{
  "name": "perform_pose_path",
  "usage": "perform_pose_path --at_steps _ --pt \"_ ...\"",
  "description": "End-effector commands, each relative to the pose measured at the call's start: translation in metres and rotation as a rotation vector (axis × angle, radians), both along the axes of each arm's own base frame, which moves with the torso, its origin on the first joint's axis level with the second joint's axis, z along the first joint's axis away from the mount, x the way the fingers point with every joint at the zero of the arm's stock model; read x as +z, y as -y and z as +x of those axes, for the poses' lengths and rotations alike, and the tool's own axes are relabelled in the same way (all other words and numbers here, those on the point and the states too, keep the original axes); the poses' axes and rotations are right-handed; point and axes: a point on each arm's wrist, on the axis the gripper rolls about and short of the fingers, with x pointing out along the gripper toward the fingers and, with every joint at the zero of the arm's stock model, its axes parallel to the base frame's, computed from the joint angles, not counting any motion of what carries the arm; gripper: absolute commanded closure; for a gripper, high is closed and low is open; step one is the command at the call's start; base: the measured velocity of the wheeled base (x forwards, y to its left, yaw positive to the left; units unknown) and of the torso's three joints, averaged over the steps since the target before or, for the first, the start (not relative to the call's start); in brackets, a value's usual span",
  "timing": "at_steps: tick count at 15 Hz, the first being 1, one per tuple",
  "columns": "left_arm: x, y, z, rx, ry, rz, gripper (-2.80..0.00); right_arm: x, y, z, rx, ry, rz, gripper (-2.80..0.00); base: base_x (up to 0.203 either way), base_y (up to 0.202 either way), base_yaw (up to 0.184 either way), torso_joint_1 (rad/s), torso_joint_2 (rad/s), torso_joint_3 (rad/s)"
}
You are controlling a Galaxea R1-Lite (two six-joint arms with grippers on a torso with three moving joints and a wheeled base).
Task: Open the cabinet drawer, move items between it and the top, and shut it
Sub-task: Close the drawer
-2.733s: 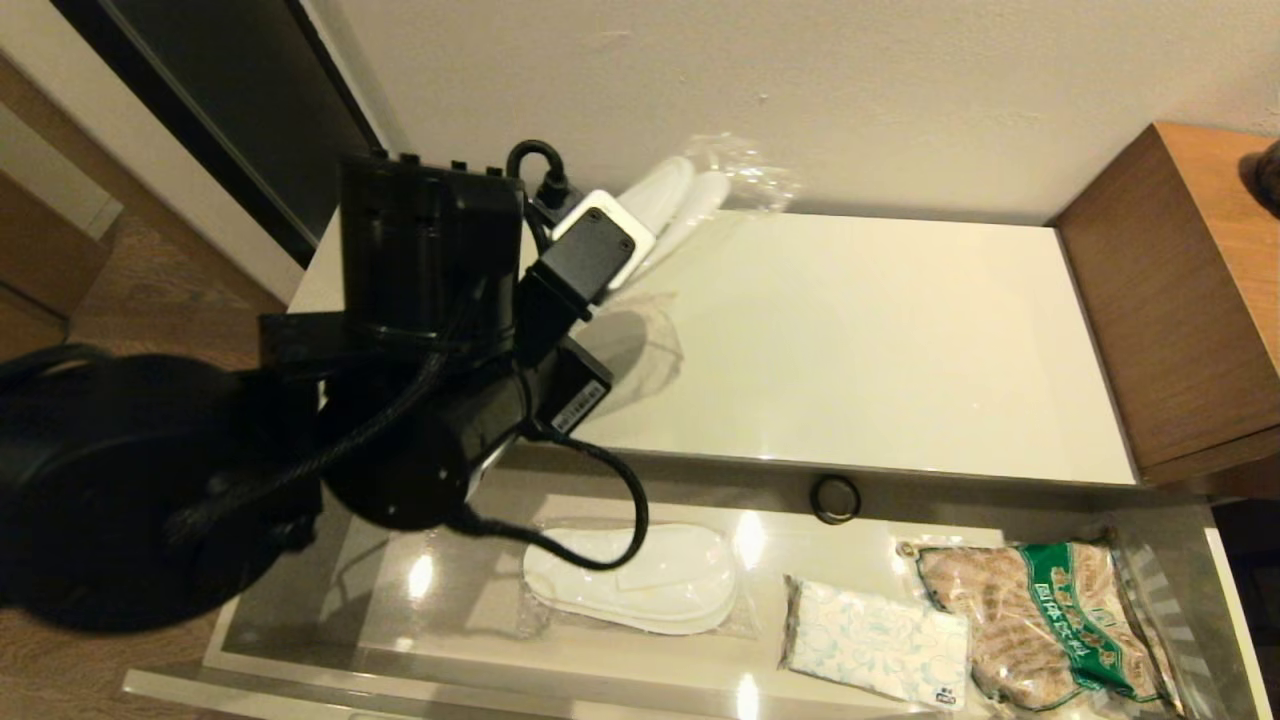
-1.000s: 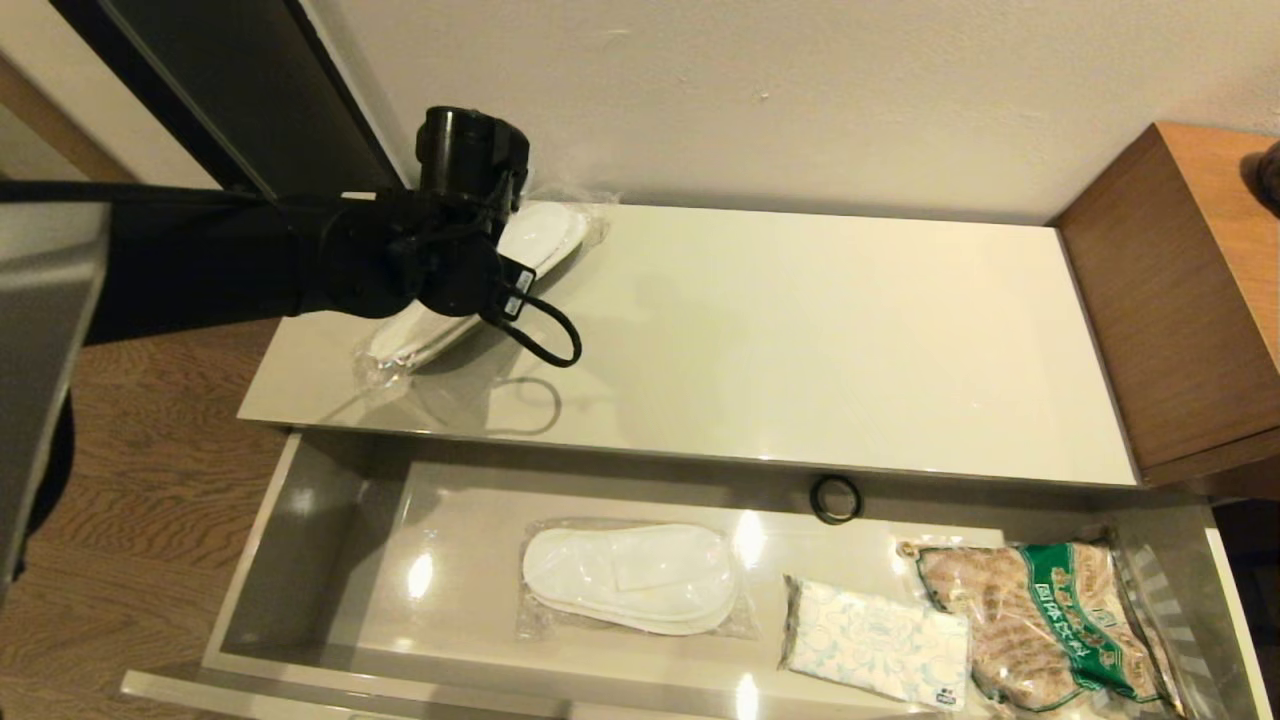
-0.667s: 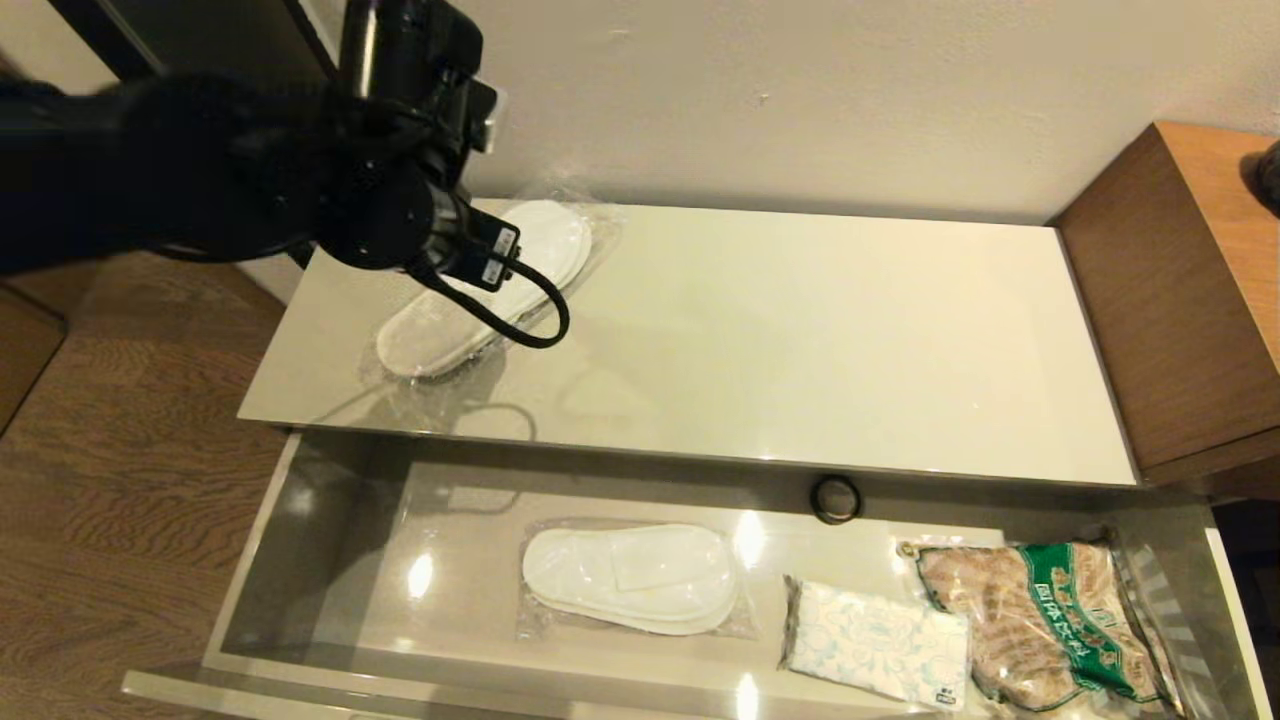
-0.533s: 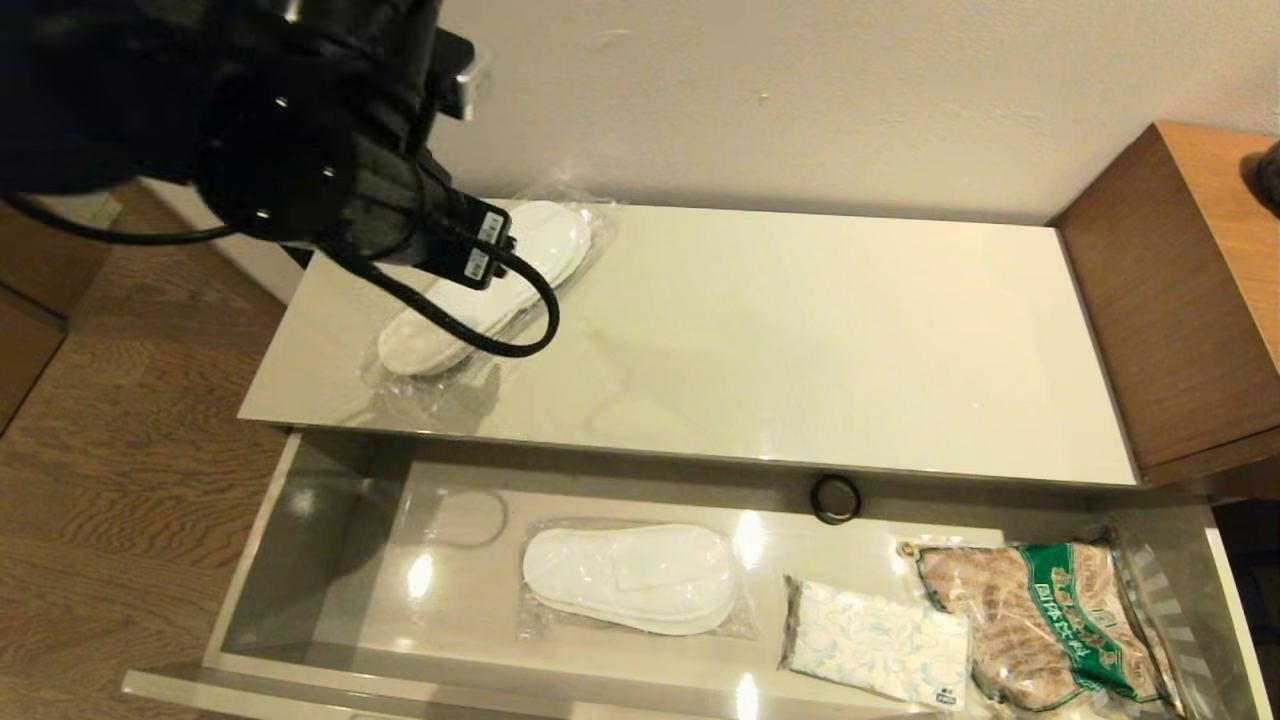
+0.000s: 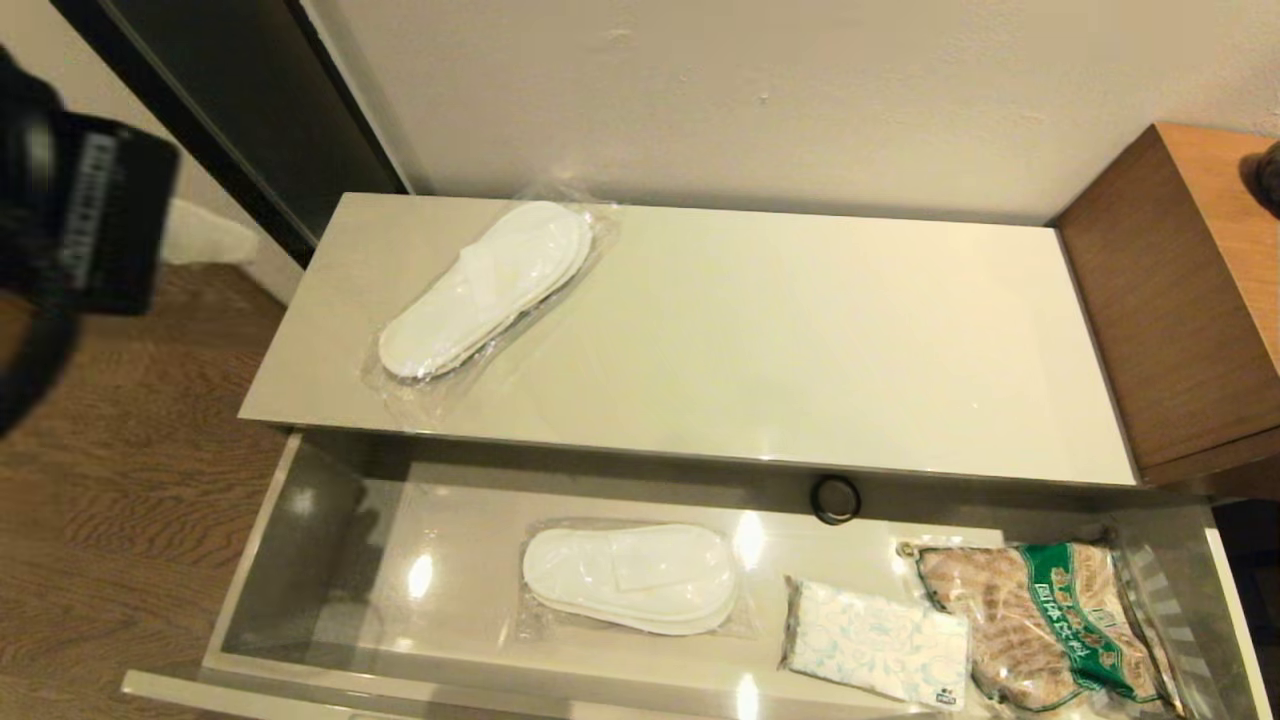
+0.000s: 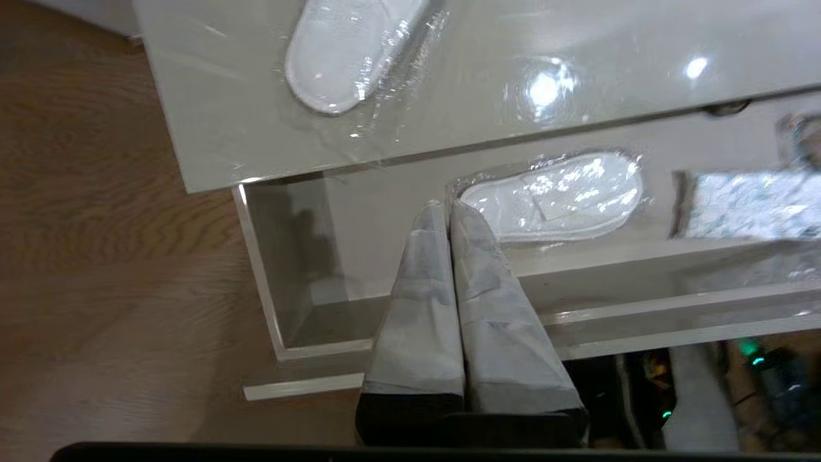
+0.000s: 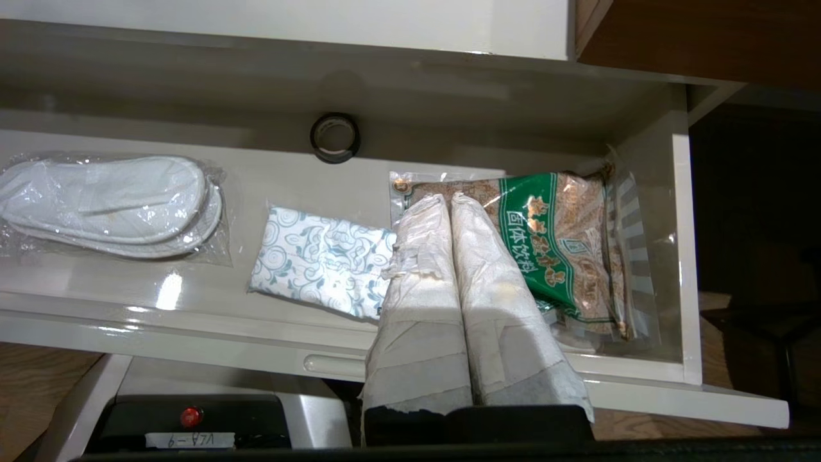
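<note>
Head view shows the cabinet drawer [image 5: 300, 560] pulled out at 6 o'clock below the top [image 5: 820, 340], with one bagged pair of slippers [image 5: 485, 290] lying slantwise at about 10 o'clock on that slab. A second bagged pair [image 5: 630, 578] rests on the drawer floor, the tissue pack [image 5: 872, 645] just beside it toward 3 o'clock, then a green-labelled food bag [image 5: 1045, 620]. A small dark ring [image 5: 835, 498] sits at the drawer's back wall.

Left pincer [image 6: 442, 208] hangs above the drawer's left end, fingers pressed together and holding nothing; only a dark piece of that arm shows at 9 o'clock in the head view. Right pincer [image 7: 442, 202] hovers over the drawer between tissue pack and food bag, likewise closed and empty.

Judging by the layout, the next item to lift is probably the tissue pack or the drawer slippers. Spread the fingers before descending, come straight down, pinch the soft pack across its short side, and rise well clear of the drawer front before swinging to the top.
</note>
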Motion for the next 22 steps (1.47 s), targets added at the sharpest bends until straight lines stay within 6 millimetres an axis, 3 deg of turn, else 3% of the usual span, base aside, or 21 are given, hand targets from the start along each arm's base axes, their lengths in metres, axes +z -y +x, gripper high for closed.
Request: perform_pose_path --at_steps 1,5,9,11,14,16,18,22 --pt "0.012 -0.034 -0.032 0.011 0.067 -0.087 0.00 0.000 0.000 0.000 0.000 -0.001 -0.001 0.00 0.000 0.000 0.000 0.000 0.00 0.000" --pt "0.019 -0.090 -0.083 0.146 0.151 -0.296 0.00 0.000 0.000 0.000 0.000 -0.001 -0.001 0.00 0.000 0.000 0.000 0.000 0.00 0.000" --pt "-0.004 -0.122 -0.132 0.497 0.172 -0.375 0.00 0.000 0.000 0.000 0.000 -0.001 -0.001 0.00 0.000 0.000 0.000 0.000 0.00 0.000" --pt "-0.046 -0.131 -0.178 0.610 0.139 -0.340 0.00 0.000 0.000 0.000 0.000 -0.001 -0.001 0.00 0.000 0.000 0.000 0.000 0.00 0.000" --pt "-0.136 -0.127 -0.230 0.653 0.069 -0.145 0.00 0.000 0.000 0.000 0.000 -0.001 -0.001 0.00 0.000 0.000 0.000 0.000 0.00 0.000" --pt "-0.181 -0.118 -0.222 0.606 0.009 -0.030 0.00 0.000 0.000 0.000 0.000 -0.001 -0.001 0.00 0.000 0.000 0.000 0.000 0.00 0.000" --pt "-0.212 -0.109 -0.205 0.528 -0.038 0.042 0.00 0.000 0.000 0.000 0.000 -0.001 -0.001 0.00 0.000 0.000 0.000 0.000 0.00 0.000" --pt "-0.278 -0.102 -0.216 0.425 0.058 0.034 0.00 0.000 0.000 0.000 0.000 -0.001 0.000 0.00 0.000 0.000 0.000 0.000 0.00 0.000"
